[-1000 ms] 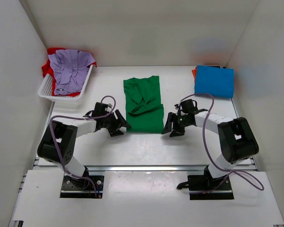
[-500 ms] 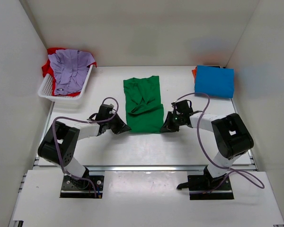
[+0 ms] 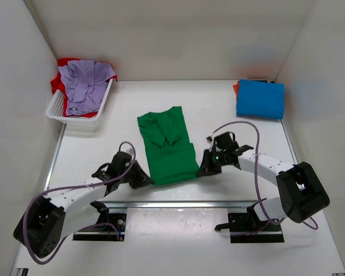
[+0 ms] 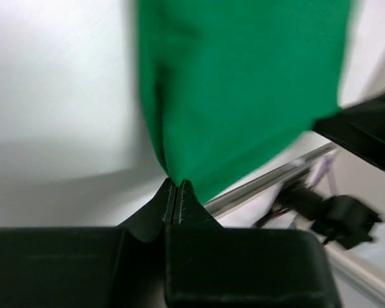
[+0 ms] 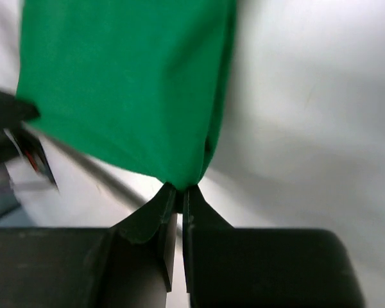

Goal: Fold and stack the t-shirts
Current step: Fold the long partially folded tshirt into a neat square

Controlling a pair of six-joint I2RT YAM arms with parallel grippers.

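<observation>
A bright green t-shirt (image 3: 165, 145) lies partly folded in the middle of the table, its near hem close to the front edge. My left gripper (image 3: 148, 181) is shut on its near left corner (image 4: 179, 147), and my right gripper (image 3: 199, 171) is shut on its near right corner (image 5: 147, 96). A folded blue t-shirt (image 3: 260, 99) rests at the back right on top of a red-orange one (image 3: 236, 88), of which only an edge shows. A crumpled lavender t-shirt (image 3: 83, 84) fills the basket.
The white lattice basket (image 3: 56, 109) stands at the back left, with red cloth (image 3: 60, 80) under the lavender shirt. White walls enclose the table on three sides. A metal rail (image 3: 178, 203) runs along the front edge.
Both grippers shut on the green t-shirt's near corners and dragged it toward the front edge; the shirt now lies nearer and slightly turned.
</observation>
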